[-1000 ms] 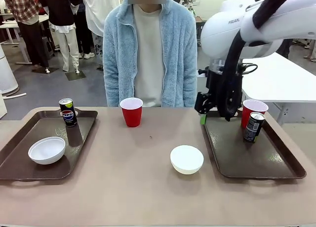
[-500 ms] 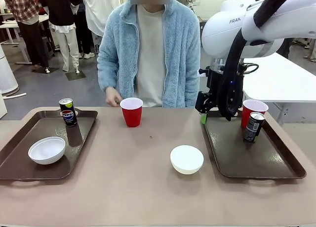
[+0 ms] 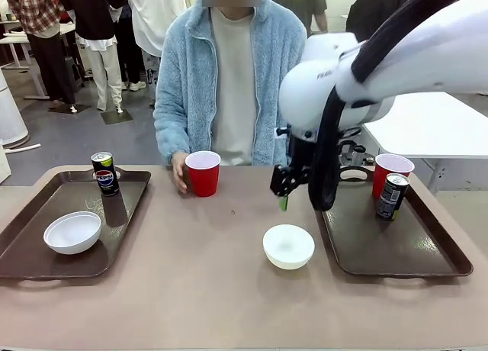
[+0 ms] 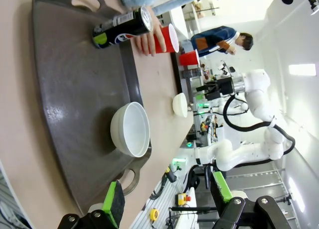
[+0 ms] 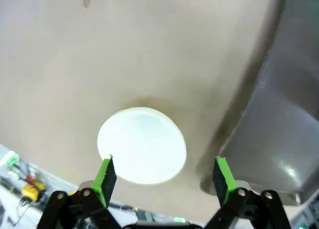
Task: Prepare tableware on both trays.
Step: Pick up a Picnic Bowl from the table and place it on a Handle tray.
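Right end effector (image 5: 163, 168), jaws released wide, hangs above the loose bowl (image 5: 142, 144) on the surface (image 5: 149, 50); off-centre descent risks clipping its rim, tipping it.

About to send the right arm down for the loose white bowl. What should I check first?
1. Right gripper open: ok, jaws spread wide.
2. White bowl upright on the table, apart from both trays: ok.
3. Bowl centred between the fingers: not ok, it sits toward one finger in the right wrist view.
4. Bare room on the right tray for it: ok, the near half is free.
5. Person's hand away from the bowl: ok, it rests against the red cup farther off.
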{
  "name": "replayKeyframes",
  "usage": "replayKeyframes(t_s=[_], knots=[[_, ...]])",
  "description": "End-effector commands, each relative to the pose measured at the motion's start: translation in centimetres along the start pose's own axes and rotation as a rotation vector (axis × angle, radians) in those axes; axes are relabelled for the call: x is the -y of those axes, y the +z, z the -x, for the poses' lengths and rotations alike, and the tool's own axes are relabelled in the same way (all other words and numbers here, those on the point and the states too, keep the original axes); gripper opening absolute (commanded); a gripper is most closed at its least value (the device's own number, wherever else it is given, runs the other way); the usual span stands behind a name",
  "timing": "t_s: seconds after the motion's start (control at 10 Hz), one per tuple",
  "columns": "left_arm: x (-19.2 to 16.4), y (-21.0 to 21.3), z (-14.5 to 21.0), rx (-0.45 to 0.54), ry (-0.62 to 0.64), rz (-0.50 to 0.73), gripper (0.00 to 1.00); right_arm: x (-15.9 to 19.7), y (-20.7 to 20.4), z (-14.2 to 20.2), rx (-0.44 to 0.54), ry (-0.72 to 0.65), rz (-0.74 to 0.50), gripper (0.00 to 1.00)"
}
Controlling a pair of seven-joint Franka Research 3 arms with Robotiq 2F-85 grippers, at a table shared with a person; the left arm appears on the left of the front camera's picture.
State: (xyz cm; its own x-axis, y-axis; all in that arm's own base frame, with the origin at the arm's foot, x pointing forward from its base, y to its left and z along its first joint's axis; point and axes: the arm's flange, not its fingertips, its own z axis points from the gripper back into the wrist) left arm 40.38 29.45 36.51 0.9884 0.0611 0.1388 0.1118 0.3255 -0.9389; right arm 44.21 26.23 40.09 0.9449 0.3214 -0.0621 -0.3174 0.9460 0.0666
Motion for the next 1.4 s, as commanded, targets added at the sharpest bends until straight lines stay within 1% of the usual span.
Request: replayKeyframes(t_s=[0.0,0.1,0.3,0.5,0.8,1.0,1.1,1.2,1.3], knots=[[0.1,0.2,0.3,-0.001,-0.011,-0.003,0.92,-0.5,-1.7,0.8,0.017,-0.017,-0.045,1.0],[0.1,0.2,0.3,-0.001,-0.011,-0.003,0.92,-0.8,-2.8,1.4,-0.023,-0.011,-0.066,1.0],[0.1,0.2,0.3,-0.001,-0.011,-0.003,0.92,-0.5,-4.3,2.0,-0.032,0.029,-0.061,1.0],[0.1,0.2,0.3,-0.001,-0.011,-0.003,0.92,0.4,-5.8,1.4,-0.029,0.085,-0.065,1.0],[0.1,0.2,0.3,-0.001,-0.011,-0.003,0.92,1.5,-6.5,0.6,-0.033,0.093,-0.035,1.0],[0.1,0.2,0.3,-0.001,-0.011,-0.003,0.92,2.3,-7.0,0.1,-0.043,0.103,-0.041,1.0],[0.1,0.2,0.3,-0.001,-0.011,-0.003,0.92,2.7,-7.2,0.0,-0.048,0.112,-0.044,0.43],[0.1,0.2,0.3,-0.001,-0.011,-0.003,0.92,2.6,-7.1,0.0,-0.047,0.111,-0.042,0.43],[0.1,0.2,0.3,-0.001,-0.011,-0.003,0.92,2.7,-6.9,0.1,-0.042,0.113,-0.039,0.0]])
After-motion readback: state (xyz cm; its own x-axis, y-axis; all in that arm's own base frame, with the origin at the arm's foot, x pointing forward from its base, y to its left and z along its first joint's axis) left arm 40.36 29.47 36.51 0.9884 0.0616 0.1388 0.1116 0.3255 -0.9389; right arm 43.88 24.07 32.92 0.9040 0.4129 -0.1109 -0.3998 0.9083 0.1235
